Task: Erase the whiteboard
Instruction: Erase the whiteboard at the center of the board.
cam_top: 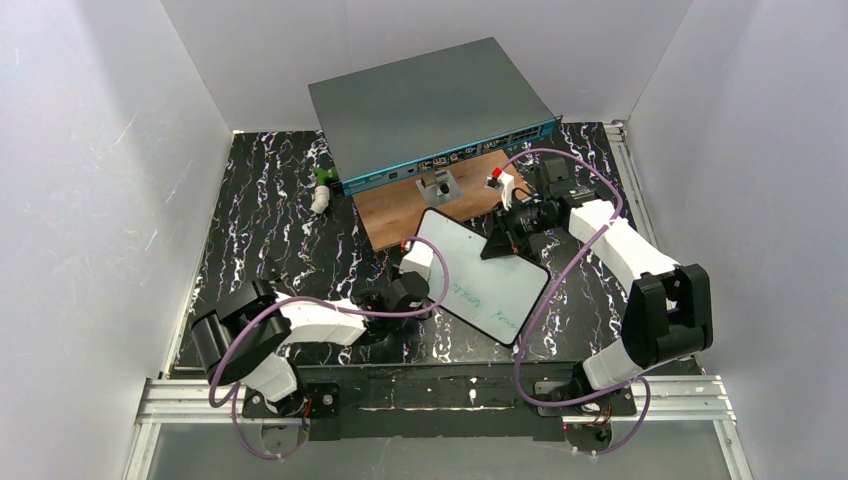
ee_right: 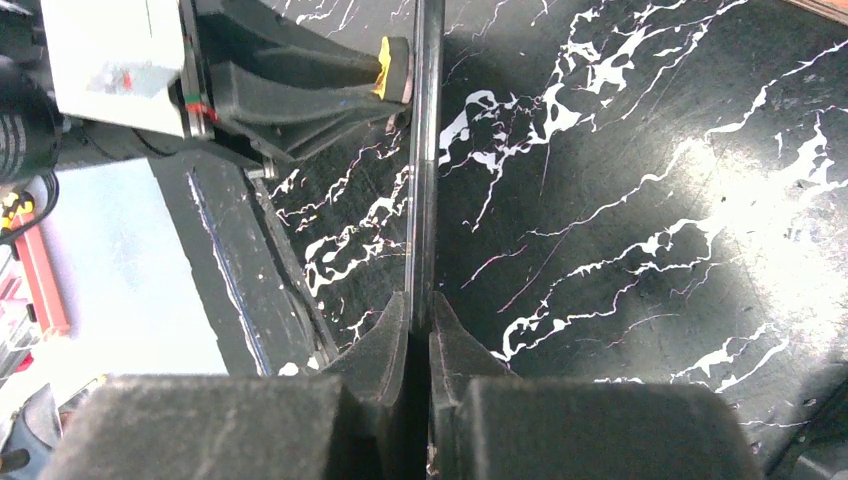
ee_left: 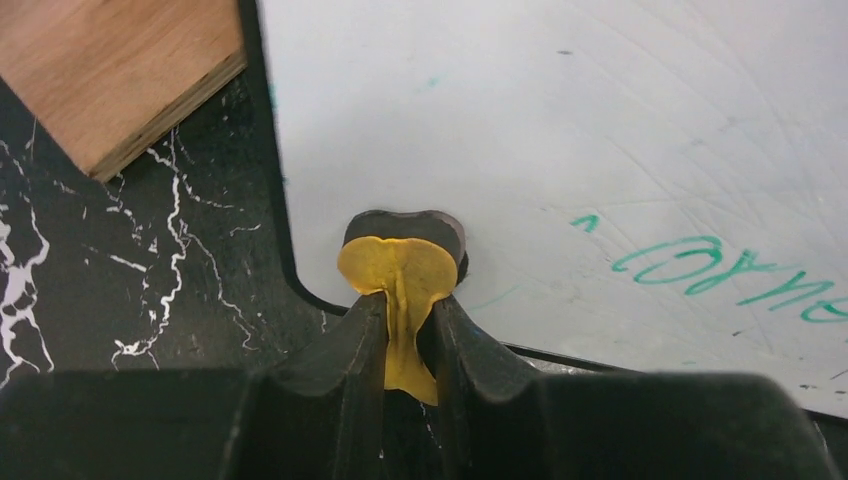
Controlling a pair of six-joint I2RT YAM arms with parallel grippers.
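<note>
The whiteboard (cam_top: 490, 280) lies at the table's middle, with green handwriting (cam_top: 478, 303) on its near part. In the left wrist view the whiteboard (ee_left: 600, 130) fills the right side, handwriting (ee_left: 700, 265) at right. My left gripper (cam_top: 418, 262) is at the board's left edge, shut on a small yellow eraser pad (ee_left: 398, 272) with a dark face that touches the board near its corner. My right gripper (cam_top: 497, 245) is shut on the board's far right edge. In the right wrist view the board shows edge-on (ee_right: 425, 150) between my right gripper's (ee_right: 420, 305) jaws.
A large grey box with a teal front (cam_top: 430, 110) stands at the back. A brown wooden board (cam_top: 395, 215) lies before it, carrying a small metal piece (cam_top: 437, 185). A small white and green object (cam_top: 320, 190) lies at the back left. Purple cables loop near both arms.
</note>
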